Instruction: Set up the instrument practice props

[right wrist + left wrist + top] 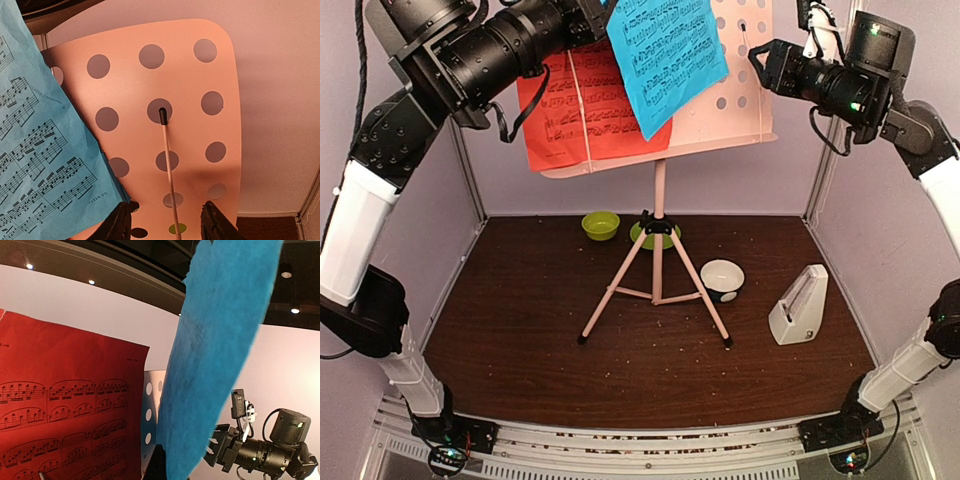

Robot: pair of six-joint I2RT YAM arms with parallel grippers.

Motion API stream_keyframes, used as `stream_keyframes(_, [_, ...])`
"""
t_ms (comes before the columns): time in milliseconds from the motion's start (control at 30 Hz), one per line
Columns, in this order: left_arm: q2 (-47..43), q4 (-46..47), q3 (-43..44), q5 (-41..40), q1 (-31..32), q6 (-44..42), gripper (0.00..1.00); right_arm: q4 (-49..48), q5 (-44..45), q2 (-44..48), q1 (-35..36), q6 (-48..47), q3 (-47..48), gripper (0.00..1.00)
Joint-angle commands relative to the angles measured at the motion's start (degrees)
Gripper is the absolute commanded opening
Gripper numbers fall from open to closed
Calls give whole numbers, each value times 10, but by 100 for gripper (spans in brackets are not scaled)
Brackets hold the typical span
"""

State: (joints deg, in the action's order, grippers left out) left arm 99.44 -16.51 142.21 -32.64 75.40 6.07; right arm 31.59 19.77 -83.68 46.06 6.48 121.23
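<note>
The blue music sheet (665,55) is hanging aslant over the desk of the pink music stand (745,110), overlapping the red music sheet (570,110), with the left gripper (595,20) pinching its top corner. The right gripper (167,227) is hovering by the desk's right edge, fingers apart, while the metronome (798,310) is standing on the table (520,330).

Soft even light, small ceiling spots (91,282), near blue sheet (220,355) seemingly blurred.

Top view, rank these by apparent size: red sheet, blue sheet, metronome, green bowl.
1. red sheet and blue sheet: look alike. Red is partly covered and blue is cut off by the frame edge, so they are not ranked.
2. metronome
3. green bowl
</note>
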Motion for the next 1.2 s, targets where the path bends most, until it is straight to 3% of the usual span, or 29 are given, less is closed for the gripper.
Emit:
stream_keyframes(0, [6,28,12,-9,2,-44,0,12,-2,-19,-12,-24,25,47])
stream_keyframes(200, [8,28,11,-14,1,-59,0,10,-23,-42,-19,-17,50,44])
stream_keyframes(367, [8,36,6,-12,2,-68,0,9,-25,-57,-20,-19,67,36])
stream_keyframes(667, [8,51,-2,-28,2,-90,0,13,-26,-57,-20,-31,74,0])
stream_keyframes(800, [8,65,-7,-39,1,-113,0,-5,-29,-40,-20,-44,48,0])
stream_keyframes(1000, [18,86,-6,-45,1,-145,0,-116,-45,19,-20,-63,-74,0])
stream_keyframes(1167, [25,87,-4,-31,-6,-150,0,-166,-65,35,-20,-79,-108,0])
